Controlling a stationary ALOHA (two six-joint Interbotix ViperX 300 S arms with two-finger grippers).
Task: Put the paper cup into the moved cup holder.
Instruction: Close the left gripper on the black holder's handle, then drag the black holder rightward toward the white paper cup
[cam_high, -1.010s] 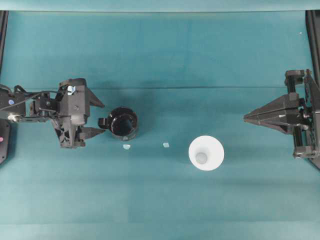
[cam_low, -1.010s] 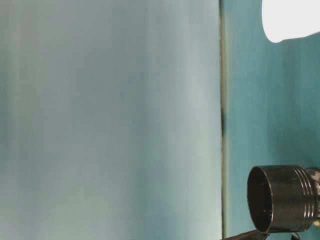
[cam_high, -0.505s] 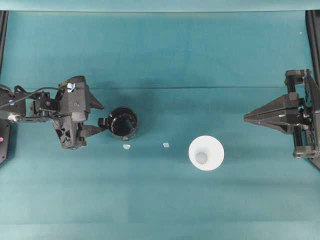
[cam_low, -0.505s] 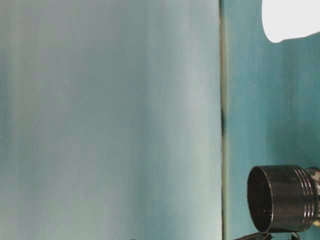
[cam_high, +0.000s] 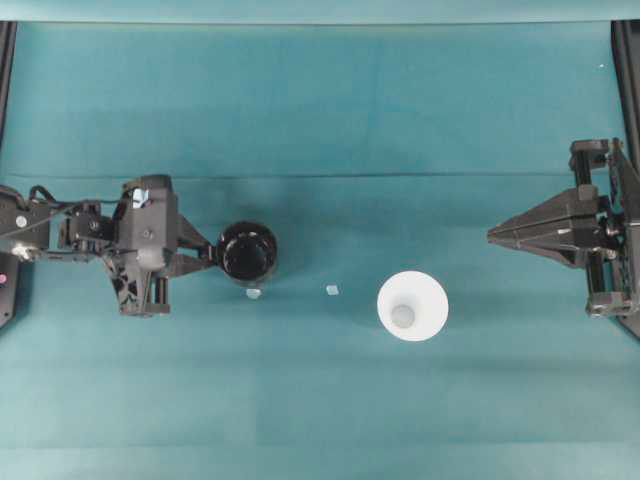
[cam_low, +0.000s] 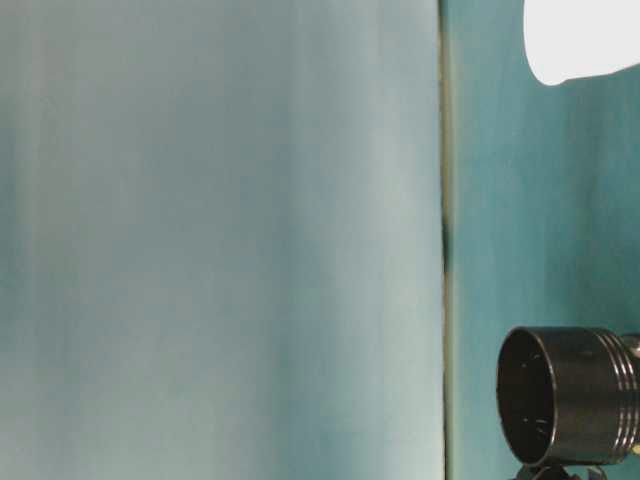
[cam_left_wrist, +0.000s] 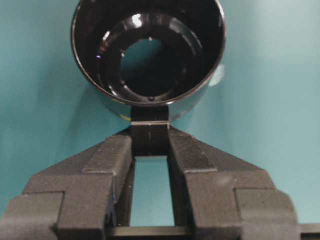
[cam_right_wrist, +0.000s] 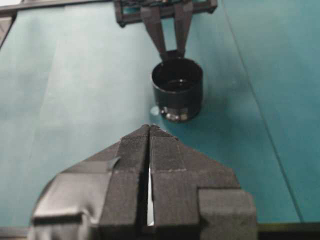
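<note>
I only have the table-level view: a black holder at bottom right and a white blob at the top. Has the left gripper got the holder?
Observer: Yes. In the left wrist view the left gripper is shut on the holder by its handle.
Operator: Where's the right gripper?
Observer: Overhead, the right gripper is shut and empty, parked at the right edge.
Operator: Is that white blob the cup?
Observer: Yes, the cup stands upright, mouth up, between holder and right gripper, touching neither.
Operator: Anything in between?
Observer: Two small pale scraps lie on the cloth.
</note>
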